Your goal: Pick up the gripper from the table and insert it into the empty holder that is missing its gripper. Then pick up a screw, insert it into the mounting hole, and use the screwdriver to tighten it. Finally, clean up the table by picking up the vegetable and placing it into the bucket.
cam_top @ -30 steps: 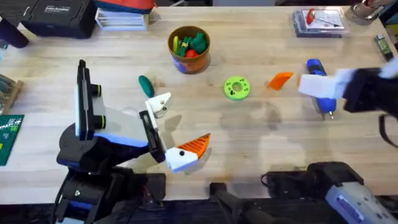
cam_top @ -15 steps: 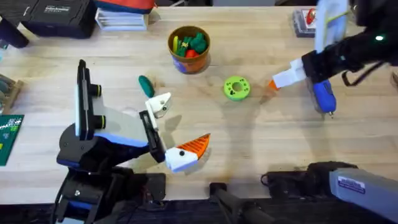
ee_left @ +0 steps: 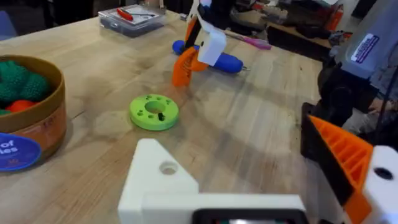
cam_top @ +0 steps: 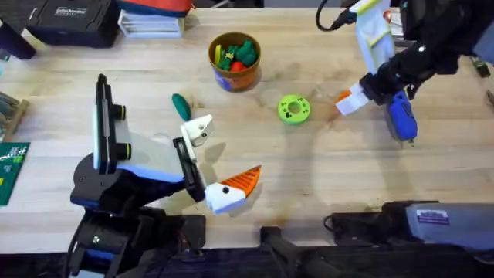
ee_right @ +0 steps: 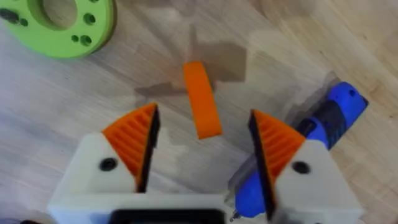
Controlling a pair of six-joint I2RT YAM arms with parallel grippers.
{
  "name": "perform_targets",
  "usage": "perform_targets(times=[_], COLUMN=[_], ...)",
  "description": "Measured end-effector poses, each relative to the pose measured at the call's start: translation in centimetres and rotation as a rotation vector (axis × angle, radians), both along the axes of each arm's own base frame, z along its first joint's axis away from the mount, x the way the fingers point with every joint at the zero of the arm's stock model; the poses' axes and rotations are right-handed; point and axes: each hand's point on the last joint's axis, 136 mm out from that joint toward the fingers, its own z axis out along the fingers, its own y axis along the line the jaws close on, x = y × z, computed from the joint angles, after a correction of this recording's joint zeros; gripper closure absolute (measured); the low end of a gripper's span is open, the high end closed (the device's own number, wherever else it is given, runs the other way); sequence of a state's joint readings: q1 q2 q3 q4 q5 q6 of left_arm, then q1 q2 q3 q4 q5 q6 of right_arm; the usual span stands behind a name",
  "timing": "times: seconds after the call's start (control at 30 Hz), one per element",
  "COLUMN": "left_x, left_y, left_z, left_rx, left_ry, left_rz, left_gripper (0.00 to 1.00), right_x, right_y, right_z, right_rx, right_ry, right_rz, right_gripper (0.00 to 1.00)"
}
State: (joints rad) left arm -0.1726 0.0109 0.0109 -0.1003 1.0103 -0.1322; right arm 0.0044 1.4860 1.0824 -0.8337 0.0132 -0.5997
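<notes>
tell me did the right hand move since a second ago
Yes. The right hand has swung left across the blue-handled screwdriver, now poised open over the small orange plastic wedge, nearer the flat green disc.

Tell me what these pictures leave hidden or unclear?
- Orange gripper, overhead: mostly covered by the right gripper.
- Screwdriver, right wrist view: the middle of its handle is behind a finger.
- Screws: the one in the green disc can hardly be made out overhead.
- Bucket, left wrist view: cut off by the edge.

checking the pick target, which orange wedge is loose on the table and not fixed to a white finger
The gripper lying bare on the wood between the right gripper's open fingers, beside the screwdriver. The other orange wedges are mounted on white fingers.
</notes>
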Motion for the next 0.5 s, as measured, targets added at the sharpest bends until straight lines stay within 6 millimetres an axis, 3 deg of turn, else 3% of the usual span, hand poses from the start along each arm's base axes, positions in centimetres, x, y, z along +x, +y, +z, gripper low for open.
perform_targets(times=[0.13, 0.33, 0.5], left_x=[0.00, 0.00, 0.00], left_y=[0.00, 0.00, 0.00], left_z=[0.00, 0.00, 0.00], left_rx=[0.000, 0.000, 0.000], left_ry=[0.000, 0.000, 0.000], left_rz=[0.000, 0.000, 0.000], left_gripper=[0.015, 0.015, 0.015], right_x=[-0.01, 0.03, 0.05], right_y=[-0.03, -0.03, -0.01], right_z=[-0.37, -0.34, -0.33], right_rx=[-0.004, -0.004, -0.003], right_ry=[0.012, 0.011, 0.010], right_rz=[0.009, 0.010, 0.010], right_gripper=[0.438, 0.727, 0.761])
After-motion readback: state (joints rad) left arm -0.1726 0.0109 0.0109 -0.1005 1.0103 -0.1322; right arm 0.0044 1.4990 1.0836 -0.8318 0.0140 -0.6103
